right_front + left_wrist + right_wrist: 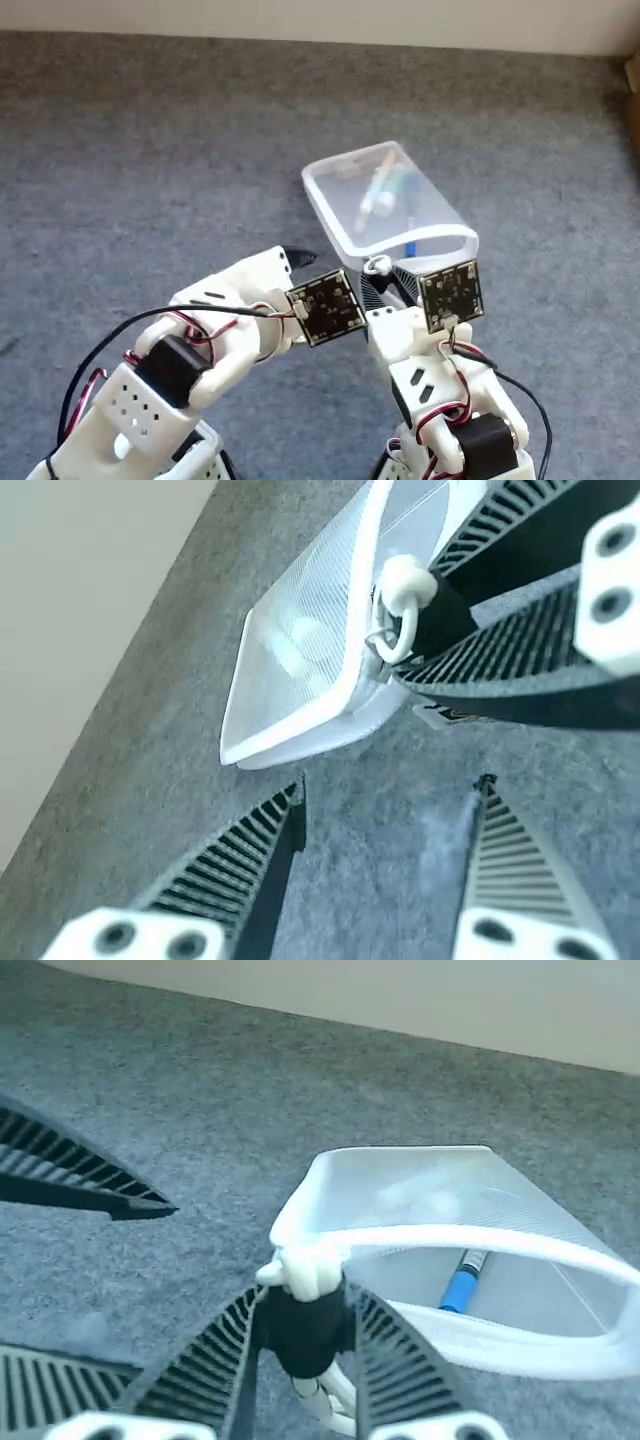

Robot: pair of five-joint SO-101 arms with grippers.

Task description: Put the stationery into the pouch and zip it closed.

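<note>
A translucent white pouch lies on the grey carpet with its open mouth toward the arms. Inside it are a pale green-and-white pen and a blue pen. My right gripper is shut on the zipper pull, a black tab with a white bead, at the mouth's near corner. That grip also appears in the left wrist view, at the zipper pull. My left gripper stands open just beside the pouch's corner, over bare carpet, holding nothing. From above, the left gripper sits left of the right gripper.
Grey carpet spreads all around the pouch. A pale wall base runs along the far edge. Both arms crowd the near side of the pouch.
</note>
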